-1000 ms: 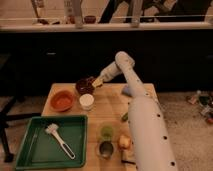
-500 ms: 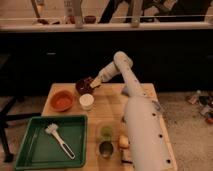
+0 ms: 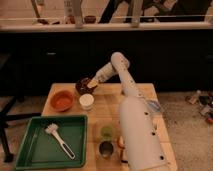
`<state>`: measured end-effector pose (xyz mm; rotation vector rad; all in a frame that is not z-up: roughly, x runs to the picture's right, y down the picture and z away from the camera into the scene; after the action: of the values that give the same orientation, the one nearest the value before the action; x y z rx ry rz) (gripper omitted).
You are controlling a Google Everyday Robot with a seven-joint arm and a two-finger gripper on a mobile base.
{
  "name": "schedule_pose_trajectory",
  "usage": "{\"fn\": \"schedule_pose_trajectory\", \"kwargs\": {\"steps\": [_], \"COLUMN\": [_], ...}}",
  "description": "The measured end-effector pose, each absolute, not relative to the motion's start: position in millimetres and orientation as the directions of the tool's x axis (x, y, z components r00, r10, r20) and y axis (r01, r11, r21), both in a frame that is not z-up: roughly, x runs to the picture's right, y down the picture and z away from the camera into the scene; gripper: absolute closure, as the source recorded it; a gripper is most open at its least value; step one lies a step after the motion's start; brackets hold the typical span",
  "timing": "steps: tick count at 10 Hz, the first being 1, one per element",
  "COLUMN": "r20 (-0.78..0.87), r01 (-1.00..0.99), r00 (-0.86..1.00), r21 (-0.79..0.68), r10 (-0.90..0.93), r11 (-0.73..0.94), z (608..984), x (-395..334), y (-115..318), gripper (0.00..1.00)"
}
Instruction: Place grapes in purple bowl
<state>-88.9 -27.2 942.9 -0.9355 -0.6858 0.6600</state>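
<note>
Grapes not separately discernible, presumably at gripper (image 3: 89, 85) over purple bowl (image 3: 82, 87), frame centre-left on bench (image 3: 107, 107). Jaws' state: cannot tell. Step judged placement; next move calls for release into bowl, then lift clear.

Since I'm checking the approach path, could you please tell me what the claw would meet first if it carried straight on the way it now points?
The claw points down and left, right at the purple bowl. That bowl looks like the first thing in its line, though depth is hard to judge from this view.
</note>
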Motion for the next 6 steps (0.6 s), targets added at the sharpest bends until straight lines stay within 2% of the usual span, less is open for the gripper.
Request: {"fn": "schedule_pose_trajectory", "kwargs": {"steps": [1, 2, 3, 5, 6], "r20": [0.234, 0.234, 0.234, 0.234, 0.234], "r01": [-0.205, -0.205, -0.205, -0.205, -0.206], "r00": [0.611, 0.611, 0.611, 0.611, 0.611], "r21": [-0.876, -0.876, -0.876, -0.876, -0.876], "r10": [0.757, 0.757, 0.756, 0.756, 0.756], "r11": [0.437, 0.437, 0.437, 0.437, 0.437], "z": [942.9, 943.0, 943.1, 943.2, 943.2], "x": [-88.9, -88.7, -88.7, -88.9, -89.1], "y": [-27.3, -27.3, -27.3, -27.3, -27.4], "gripper": [0.98, 0.91, 0.79, 0.63, 0.51]}}
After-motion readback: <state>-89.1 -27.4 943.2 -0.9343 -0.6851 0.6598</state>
